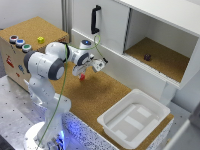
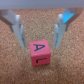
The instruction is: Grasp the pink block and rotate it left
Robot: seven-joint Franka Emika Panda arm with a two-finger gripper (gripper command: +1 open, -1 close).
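Hanging open over grainy cork, the end effector [image 2: 39, 31] frames the pink block [image 2: 40, 53], a matte cube. Its dark letters blur. Both metal fingertips [image 2: 60, 39] stand clear of it.

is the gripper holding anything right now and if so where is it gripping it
Nothing is held. The gripper is open above the pink block, its fingers clear of the block's sides.

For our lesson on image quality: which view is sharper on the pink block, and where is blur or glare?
Wrist view: pink block large, soft-edged; the hand's fingers blurred. Exterior view: pink block a tiny smudge; white tray glary.
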